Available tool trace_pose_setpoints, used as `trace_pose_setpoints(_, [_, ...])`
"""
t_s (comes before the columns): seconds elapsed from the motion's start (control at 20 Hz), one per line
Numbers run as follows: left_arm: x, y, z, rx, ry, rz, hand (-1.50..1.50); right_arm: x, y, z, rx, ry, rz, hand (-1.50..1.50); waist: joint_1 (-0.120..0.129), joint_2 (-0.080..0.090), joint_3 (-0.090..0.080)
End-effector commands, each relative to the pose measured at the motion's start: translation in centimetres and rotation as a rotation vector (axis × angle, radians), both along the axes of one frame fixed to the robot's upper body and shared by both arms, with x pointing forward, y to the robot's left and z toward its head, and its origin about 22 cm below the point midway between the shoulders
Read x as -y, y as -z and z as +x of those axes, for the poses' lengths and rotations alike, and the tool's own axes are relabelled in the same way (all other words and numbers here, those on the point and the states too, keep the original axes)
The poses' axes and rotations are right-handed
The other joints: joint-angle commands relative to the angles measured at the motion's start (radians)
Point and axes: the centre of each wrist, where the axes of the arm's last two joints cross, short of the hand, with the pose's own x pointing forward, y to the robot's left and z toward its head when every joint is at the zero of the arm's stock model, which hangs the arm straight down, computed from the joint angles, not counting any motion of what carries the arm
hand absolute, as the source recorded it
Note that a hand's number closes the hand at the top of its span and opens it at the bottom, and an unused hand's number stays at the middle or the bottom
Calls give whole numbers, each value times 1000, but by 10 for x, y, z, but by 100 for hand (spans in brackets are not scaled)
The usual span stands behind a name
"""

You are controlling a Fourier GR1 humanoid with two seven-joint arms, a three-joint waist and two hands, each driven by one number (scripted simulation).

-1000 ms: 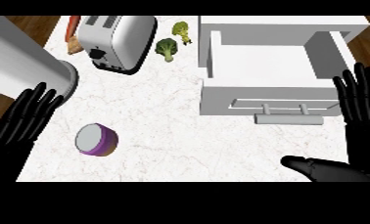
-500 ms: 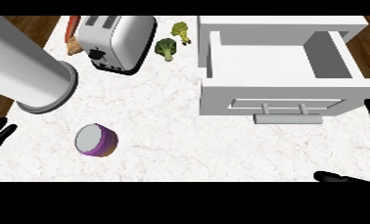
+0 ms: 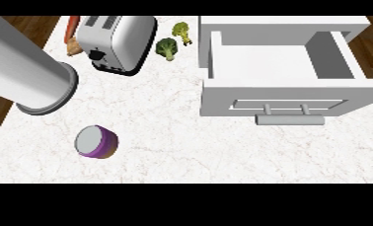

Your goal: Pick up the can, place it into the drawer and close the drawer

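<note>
change: the left hand and the right hand, seen at the left and right edges a second earlier and only as dark slivers at the near corners half a second earlier, had gone out of the head view; the can, drawer and toaster lay where they had been.
left hand: out of view, so whether it was apart, together or clamped on anything could not be told.
right hand: out of view as well; its state could not be told.
can [image 3: 96, 141]: purple with a grey top, on the counter at the near left, outside the drawer and well apart from it.
counter [image 3: 182, 146]: white and marbled, bearing everything named here.
drawer [image 3: 280, 62]: white, pulled open at the far right, its inside showing from above.
handle [image 3: 289, 119]: a grey bar on two posts across the drawer's near front.
grey cylinder [image 3: 33, 74]: large, slanting in from the far left, its rimmed end just far-left of the can and apart from it.
toaster [image 3: 116, 42]: silver, at the far left, between the grey cylinder and the broccoli.
broccoli [image 3: 167, 48]: one floret just right of the toaster, a second floret [image 3: 181, 30] beyond it, both left of the drawer.
orange stick [image 3: 72, 27]: at the far left edge beside the toaster; what it was could not be told.
</note>
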Motion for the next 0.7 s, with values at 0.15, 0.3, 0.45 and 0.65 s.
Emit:
trace_pose_setpoints(0.15, [-10, 2, 7, -93, 0, -123, -150, 7, 10, -10, -6, -12, 13, -150, -2, 1, 0])
trace_pose_setpoints(0.3, [-15, 17, 4, -117, 6, -168, -150, 19, 7, -16, -10, -21, -10, -150, 0, 0, 0])
trace_pose_setpoints(0.45, [-5, 15, 14, -150, -6, -180, -150, 41, 21, -36, 6, -28, -11, -150, -6, 0, 0])
trace_pose_setpoints(0.65, [8, 10, 24, -183, 14, -197, -150, 32, 13, -38, -2, -21, -1, -150, -5, 1, 0])
